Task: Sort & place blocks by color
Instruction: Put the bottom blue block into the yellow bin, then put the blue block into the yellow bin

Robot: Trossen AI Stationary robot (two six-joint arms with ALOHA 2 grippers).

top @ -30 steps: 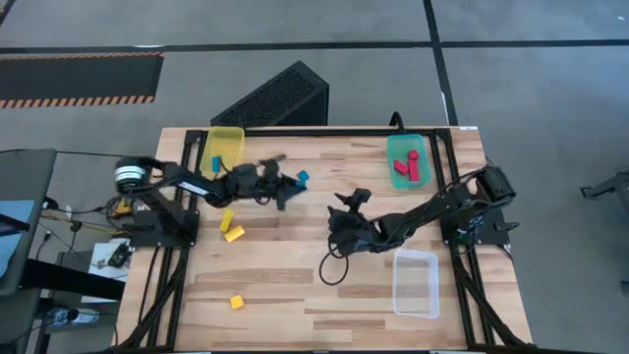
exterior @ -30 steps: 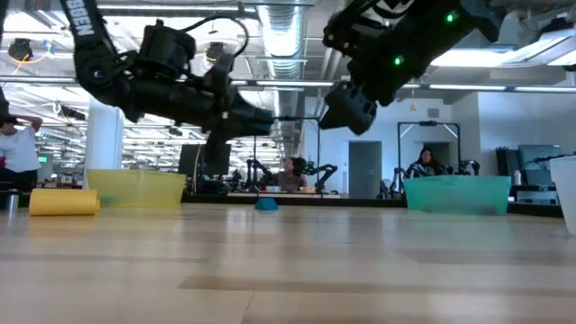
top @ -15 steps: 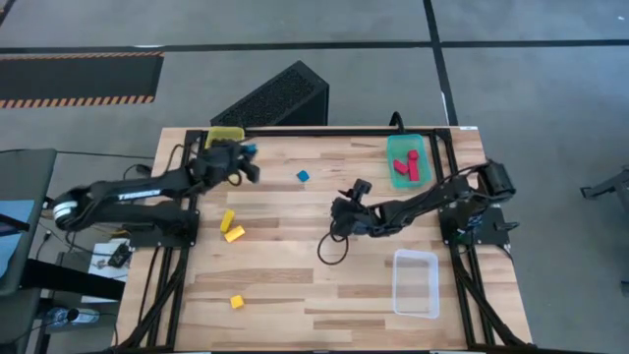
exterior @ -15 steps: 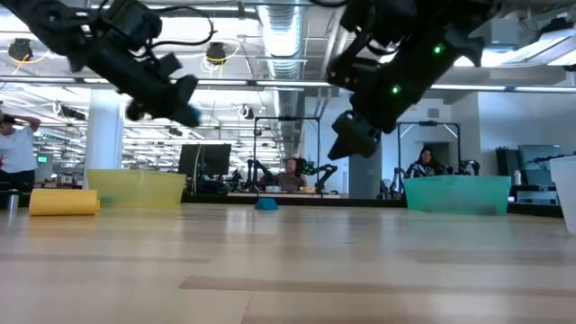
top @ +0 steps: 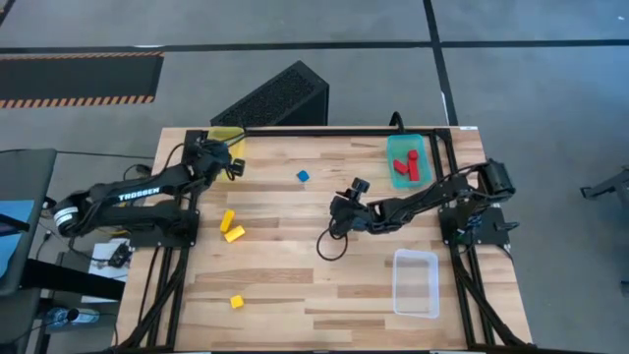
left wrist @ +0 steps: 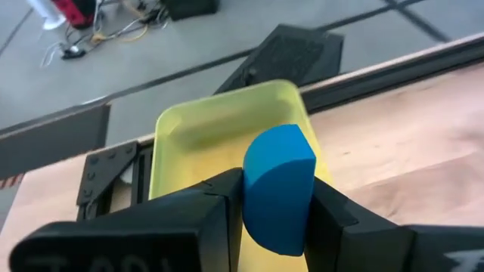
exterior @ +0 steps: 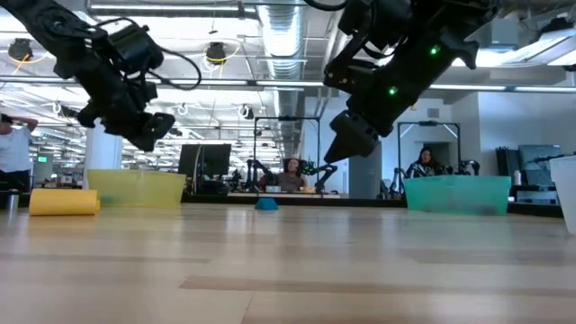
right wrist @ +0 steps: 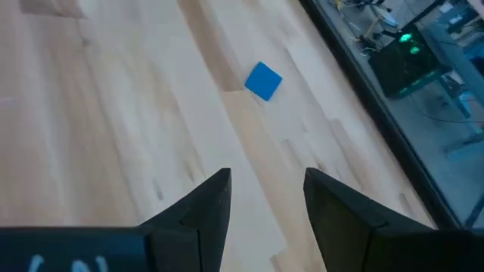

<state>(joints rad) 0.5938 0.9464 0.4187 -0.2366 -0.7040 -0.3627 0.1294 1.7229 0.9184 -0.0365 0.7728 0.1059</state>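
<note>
My left gripper [left wrist: 278,198] is shut on a blue block [left wrist: 278,185] with one rounded side, just above the yellow bin [left wrist: 227,136] at the table's far left corner [top: 224,138]. My right gripper [right wrist: 265,185] hangs open and empty over the table's middle [top: 344,204]. A small blue block [right wrist: 264,80] lies flat on the wood ahead of it [top: 303,176]. Three yellow blocks lie on the table's left half [top: 228,218], [top: 234,234], [top: 236,302]. Several red blocks [top: 406,167] lie in the teal bin [top: 396,147]. My left gripper pinches the blue block between its two fingers [left wrist: 219,204], one on each of its side faces [left wrist: 253,196]. Its rounded upper end [left wrist: 281,143] sticks out past the fingertips. The block is lifted clear, over the yellow bin's near rim.
A clear bin [top: 416,283] stands near the table's right near corner, the teal bin at the far right. A black slatted box [top: 280,96] sits beyond the far edge. A dark cable loops below the right arm [top: 329,248]. Bare wood lies between the two arms.
My left gripper, shut on the blue block, has swung from the table's middle toward the far left corner and now hovers at the yellow bin. My right gripper has dropped a little over the middle. The blue block on the table has stayed put.
</note>
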